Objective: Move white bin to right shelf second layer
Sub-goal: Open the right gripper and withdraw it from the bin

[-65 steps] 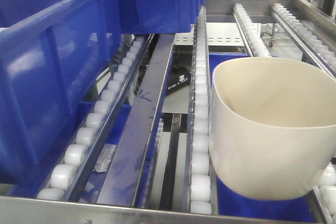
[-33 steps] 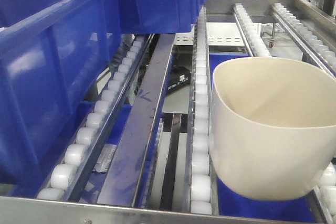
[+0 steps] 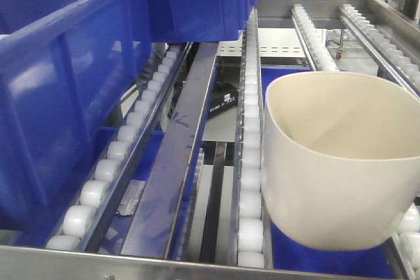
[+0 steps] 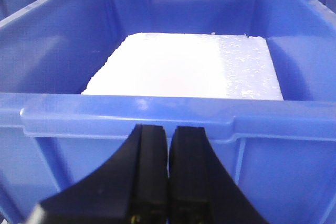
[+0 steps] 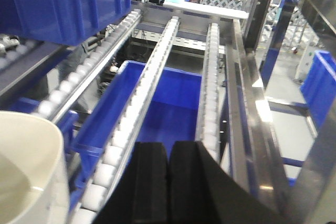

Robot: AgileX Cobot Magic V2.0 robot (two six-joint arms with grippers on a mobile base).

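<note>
While the left gripper (image 4: 168, 145) hangs clenched and empty before a blue crate (image 4: 157, 114) holding a white foam slab (image 4: 184, 66), the white bin (image 3: 338, 162) sits on the roller rails (image 3: 251, 162) at near right; right gripper (image 5: 168, 166) clenched, empty.

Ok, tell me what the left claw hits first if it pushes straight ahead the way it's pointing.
Most likely the near wall of the blue crate. The left claw, shut, points right at it just below the rim. The white foam slab lies beyond, inside the crate. How far off the wall is, I cannot tell.

Cream-white bin (image 3: 341, 168); blue crates (image 3: 65, 83); white rollers (image 3: 250, 181); black end effectors (image 4: 168, 174).
</note>
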